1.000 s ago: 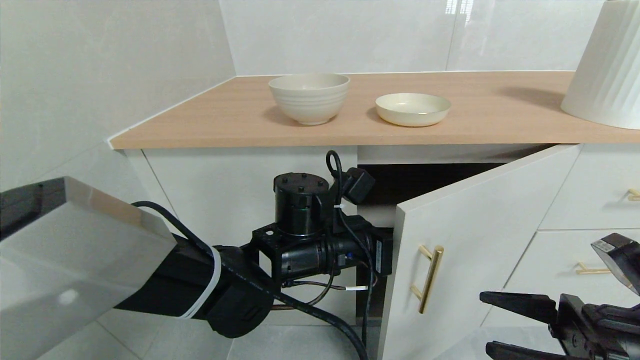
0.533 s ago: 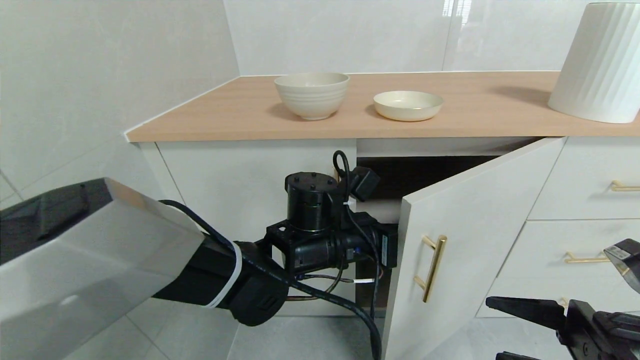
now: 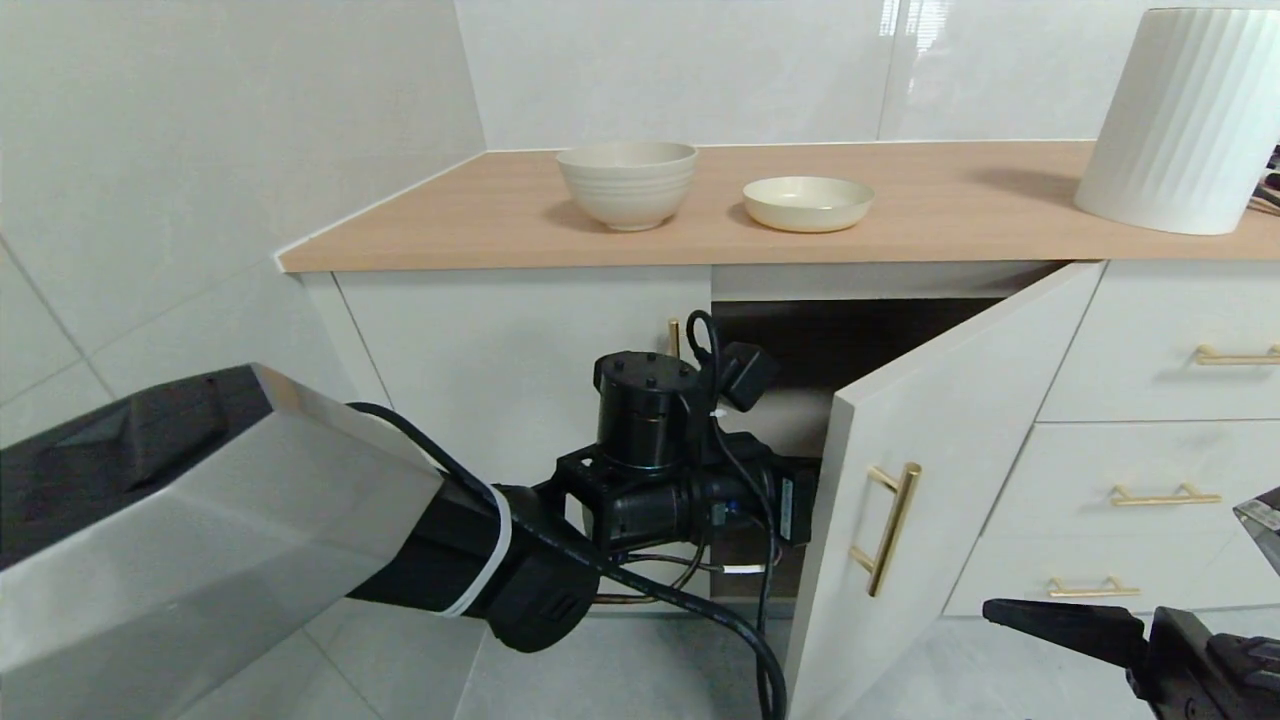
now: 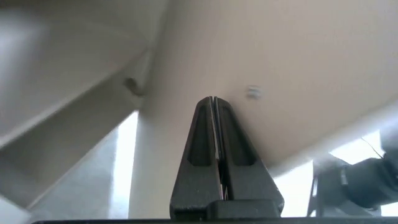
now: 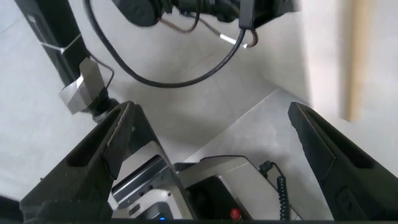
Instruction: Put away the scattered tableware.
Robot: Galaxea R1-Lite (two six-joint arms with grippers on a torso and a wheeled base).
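Resting on desk (image 3: 480, 225): bowl (image 3: 627, 183) at 12 o'clock, dish (image 3: 807, 203) at its 3 o'clock, apart | left tool (image 4: 213, 109) closed, at cabinet (image 3: 500, 340) opening, 6 o'clock | right tool (image 5: 209, 109) open, 5 o'clock.

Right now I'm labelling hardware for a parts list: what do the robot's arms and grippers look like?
The left arm has a boxy silver-grey shell, then black joints with a white band and black cables. The left gripper is black and wedge-shaped; the right gripper is black too.

Matt wood-look countertop (image 3: 480, 225), glazed bowl (image 3: 627, 183)
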